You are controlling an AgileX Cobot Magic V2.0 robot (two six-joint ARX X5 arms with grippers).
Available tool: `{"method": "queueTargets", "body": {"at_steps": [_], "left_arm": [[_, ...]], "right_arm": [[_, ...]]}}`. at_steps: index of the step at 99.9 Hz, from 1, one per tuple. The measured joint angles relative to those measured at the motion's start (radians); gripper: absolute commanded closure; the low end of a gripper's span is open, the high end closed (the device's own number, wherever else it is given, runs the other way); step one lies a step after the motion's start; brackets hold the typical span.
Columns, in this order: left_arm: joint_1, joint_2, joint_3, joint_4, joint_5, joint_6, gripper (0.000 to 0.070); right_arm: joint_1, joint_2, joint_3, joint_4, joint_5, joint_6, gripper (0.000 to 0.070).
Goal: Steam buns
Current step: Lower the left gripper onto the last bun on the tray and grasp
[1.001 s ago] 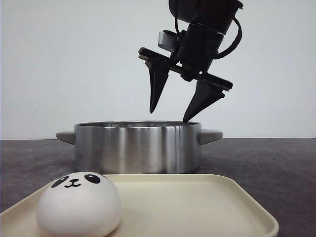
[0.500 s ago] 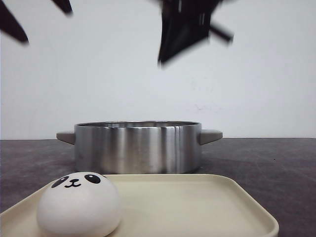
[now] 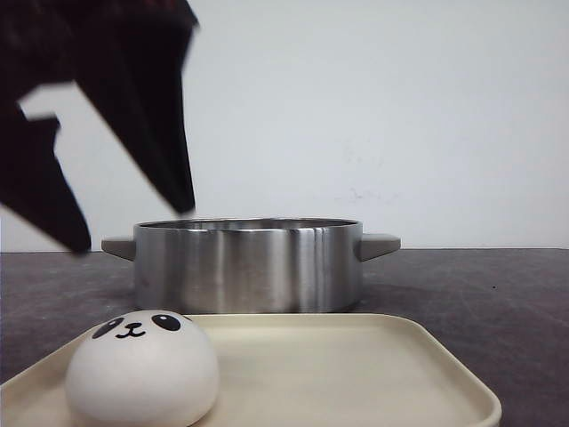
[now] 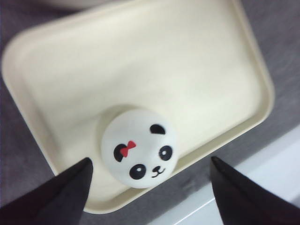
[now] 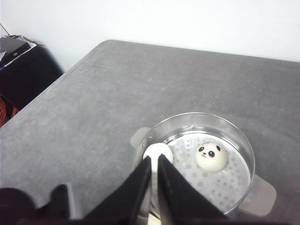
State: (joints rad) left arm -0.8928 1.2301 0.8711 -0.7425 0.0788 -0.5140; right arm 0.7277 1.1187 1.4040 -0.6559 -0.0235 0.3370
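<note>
One white panda bun sits at the front left of a cream tray. In the left wrist view this bun has a red bow and lies near a corner of the tray. My left gripper is open and empty, above the bun; in its wrist view the fingertips stand either side of it, apart from it. A steel pot stands behind the tray. My right gripper is shut and empty, high over the pot. Inside lie one bun and another partly hidden by the fingers.
The pot has a perforated steamer plate and two side handles. The grey table ends at a white wall. A black object stands off the table's far corner. A white strip runs along the table's front edge.
My right gripper, open just above the pot, has risen out of the front view and shut. My left gripper has come down from the upper left over the tray's bun.
</note>
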Motion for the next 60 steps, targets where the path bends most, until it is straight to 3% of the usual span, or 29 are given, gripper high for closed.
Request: {"method": "queueTargets", "body": {"at_steps": [60], "left_arm": [[-0.002, 0.245, 0.001, 0.041, 0.003, -0.002, 0.0225]], "right_arm": [[0.004, -0.004, 0.000, -0.044, -0.007, 0.000, 0.0687]]}}
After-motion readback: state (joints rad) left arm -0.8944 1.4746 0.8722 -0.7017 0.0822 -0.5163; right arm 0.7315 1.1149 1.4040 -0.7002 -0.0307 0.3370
